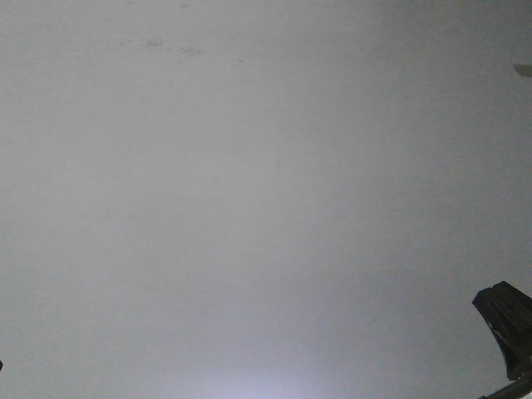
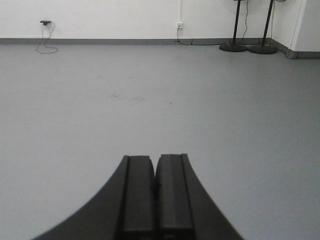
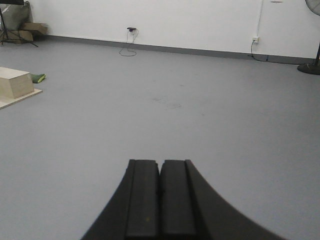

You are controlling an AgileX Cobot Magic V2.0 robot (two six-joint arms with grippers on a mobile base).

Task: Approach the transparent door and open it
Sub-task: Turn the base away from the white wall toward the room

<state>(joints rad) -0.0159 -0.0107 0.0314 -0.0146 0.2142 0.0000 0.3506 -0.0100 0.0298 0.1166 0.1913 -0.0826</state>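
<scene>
The transparent door is out of view in every frame. My left gripper (image 2: 155, 159) is shut and empty, its black fingers pressed together, pointing over bare grey floor. My right gripper (image 3: 160, 163) is also shut and empty above the grey floor. In the front view only grey floor shows, with a black part of my right arm (image 1: 505, 314) at the lower right corner.
A white wall with a grey skirting (image 2: 100, 42) runs along the far side. Two black fan stands (image 2: 233, 47) stand at the far right. A cable and plug (image 3: 131, 30) hang on the wall. A light wooden box on a board (image 3: 12, 82) lies at the left.
</scene>
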